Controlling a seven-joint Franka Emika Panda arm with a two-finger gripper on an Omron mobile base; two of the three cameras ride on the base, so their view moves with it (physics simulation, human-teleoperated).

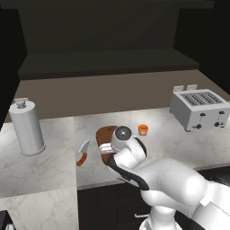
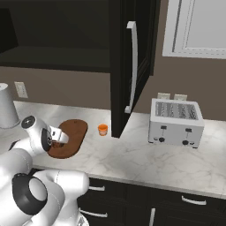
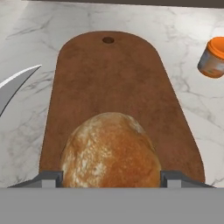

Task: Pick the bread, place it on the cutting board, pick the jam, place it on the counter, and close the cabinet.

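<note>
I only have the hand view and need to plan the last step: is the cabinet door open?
Observer: Yes, the cabinet door stands open, swung out over the counter.
Operator: What's near it?
Observer: The jam sits on the counter just left of the door's lower edge.
Operator: Anything on the other side?
Observer: A toaster, by the wall to the door's right.

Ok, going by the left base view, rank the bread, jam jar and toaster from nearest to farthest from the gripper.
1. Bread, between the gripper's fingers, over the board.
2. Jam jar, on the counter just right of the board.
3. Toaster, far right of the counter.
</note>
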